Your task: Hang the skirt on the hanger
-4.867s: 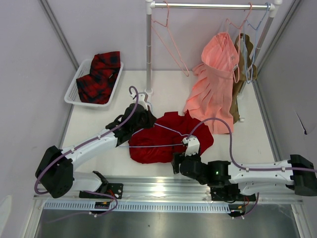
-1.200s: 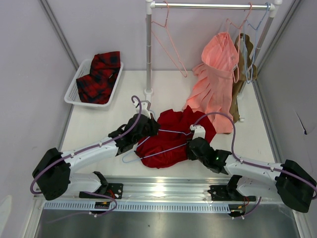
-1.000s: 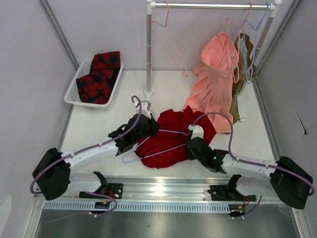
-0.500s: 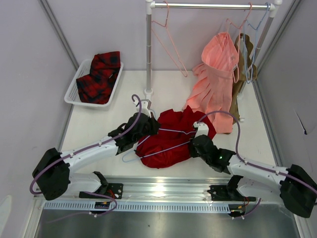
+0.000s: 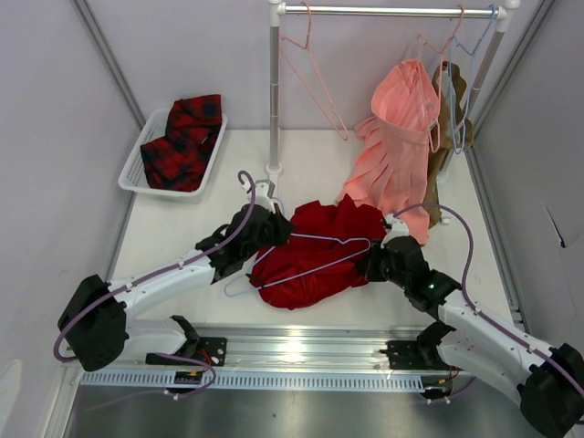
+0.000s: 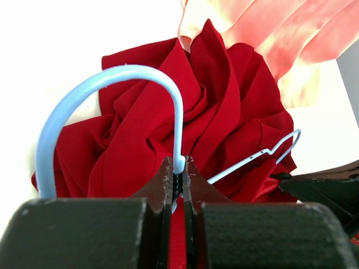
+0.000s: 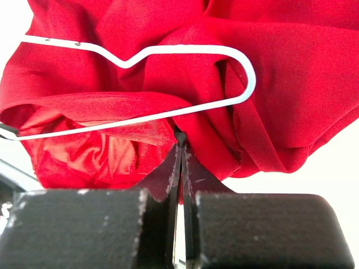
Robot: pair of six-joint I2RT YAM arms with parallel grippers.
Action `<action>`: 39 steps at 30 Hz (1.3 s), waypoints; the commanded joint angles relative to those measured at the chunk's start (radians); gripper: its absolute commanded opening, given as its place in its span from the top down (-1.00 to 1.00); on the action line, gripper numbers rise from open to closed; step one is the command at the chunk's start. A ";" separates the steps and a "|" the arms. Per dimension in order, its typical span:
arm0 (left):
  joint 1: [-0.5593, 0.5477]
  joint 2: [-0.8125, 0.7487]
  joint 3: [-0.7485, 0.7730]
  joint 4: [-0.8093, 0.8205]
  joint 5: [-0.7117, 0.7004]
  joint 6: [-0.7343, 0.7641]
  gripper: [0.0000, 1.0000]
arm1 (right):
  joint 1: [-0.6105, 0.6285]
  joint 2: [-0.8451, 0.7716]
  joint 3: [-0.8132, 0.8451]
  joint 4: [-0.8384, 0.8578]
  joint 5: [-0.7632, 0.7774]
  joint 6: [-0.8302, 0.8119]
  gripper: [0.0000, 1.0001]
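Right arm stretched rightward, right tool (image 7: 179, 140) pinching skirt (image 5: 319, 221); left tool (image 6: 178, 168) clamps hanger (image 6: 129, 70).

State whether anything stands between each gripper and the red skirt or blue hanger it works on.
Nothing visible does. The left gripper is shut on the hanger at the base of its hook; the right gripper pinches a fold of the skirt below the hanger's end.

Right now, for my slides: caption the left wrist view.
Left gripper, jaws shut on the hanger hook, red skirt bunched behind.
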 commanded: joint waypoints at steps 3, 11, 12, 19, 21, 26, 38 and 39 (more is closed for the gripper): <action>0.021 -0.020 0.009 0.039 -0.003 0.035 1.00 | -0.088 -0.069 -0.028 -0.014 -0.169 0.012 1.00; 0.033 -0.047 -0.045 0.054 -0.004 0.033 1.00 | -0.227 -0.069 -0.054 0.013 -0.321 0.018 1.00; 0.033 -0.052 -0.046 0.059 0.002 0.033 1.00 | -0.236 -0.068 -0.054 0.017 -0.336 0.023 1.00; 0.034 -0.103 -0.069 0.088 0.011 0.043 1.00 | -0.313 -0.010 -0.059 0.056 -0.407 0.048 1.00; 0.034 -0.124 -0.086 0.106 0.020 0.053 1.00 | -0.342 0.004 -0.060 0.075 -0.425 0.057 1.00; 0.033 -0.152 -0.114 0.115 0.032 0.061 1.00 | -0.388 0.043 -0.051 0.119 -0.506 0.089 1.00; 0.025 -0.201 -0.177 0.143 0.025 0.085 1.00 | -0.520 0.162 -0.034 0.263 -0.694 0.181 1.00; 0.021 -0.204 -0.178 0.145 0.022 0.089 1.00 | -0.528 0.167 -0.031 0.270 -0.710 0.189 1.00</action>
